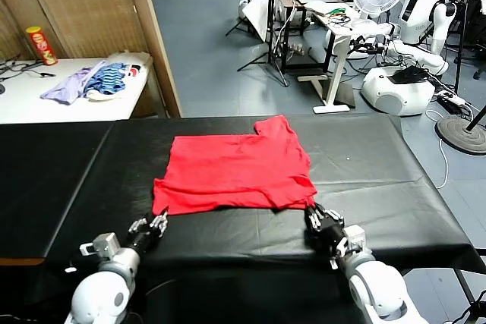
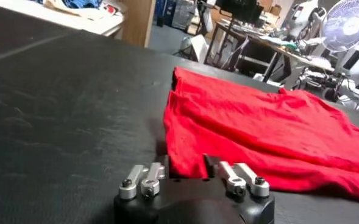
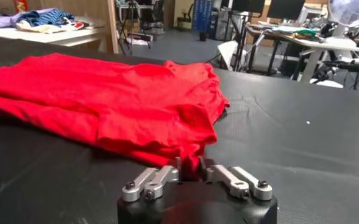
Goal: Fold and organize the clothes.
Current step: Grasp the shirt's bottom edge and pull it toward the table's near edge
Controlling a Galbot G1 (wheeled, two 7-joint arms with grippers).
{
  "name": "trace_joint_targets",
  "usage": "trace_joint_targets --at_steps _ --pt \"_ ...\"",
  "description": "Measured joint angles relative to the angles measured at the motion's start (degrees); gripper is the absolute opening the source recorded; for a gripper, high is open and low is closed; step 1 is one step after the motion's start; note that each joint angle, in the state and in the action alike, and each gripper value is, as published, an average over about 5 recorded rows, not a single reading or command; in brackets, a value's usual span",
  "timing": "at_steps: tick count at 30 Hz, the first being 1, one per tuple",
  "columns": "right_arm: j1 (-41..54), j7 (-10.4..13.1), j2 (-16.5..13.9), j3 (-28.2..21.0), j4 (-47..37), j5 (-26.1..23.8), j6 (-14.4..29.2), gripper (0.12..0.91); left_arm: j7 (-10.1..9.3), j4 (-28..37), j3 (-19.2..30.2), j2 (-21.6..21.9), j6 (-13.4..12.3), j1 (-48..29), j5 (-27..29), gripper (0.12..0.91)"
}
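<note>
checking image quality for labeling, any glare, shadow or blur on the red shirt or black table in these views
Head view: red T-shirt evenly lit and sharp, black table matte. Left wrist view: soft sheen on the table, background fan blurred. Right wrist view: faint shadow under the shirt's near edge.

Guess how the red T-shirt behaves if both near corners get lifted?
Likely floppy: the red T-shirt lies wrinkled and partly folded on the black table. Probably sags between the left gripper and right gripper, so layers may slide apart.

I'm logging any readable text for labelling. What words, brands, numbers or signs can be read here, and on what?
None can be read.
Red T-shirt: no print or tag showing.
Red and yellow canister on the white side table: label too small to read.
</note>
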Motion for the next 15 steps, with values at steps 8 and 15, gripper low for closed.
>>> trace_joint_targets --at_steps 8,15 --pt "-3.4 0.7 -1.2 0.2 4.0 0.1 -2.6 0.123 0.16 -4.2 -1.2 3.0 -0.1 4.3 10.7 0.126" --pt "-8.1 1.3 -0.5 0.3 7.6 0.5 -4.1 0.244 0.61 -9.8 -2.9 5.1 1.3 10.4 12.0 0.126"
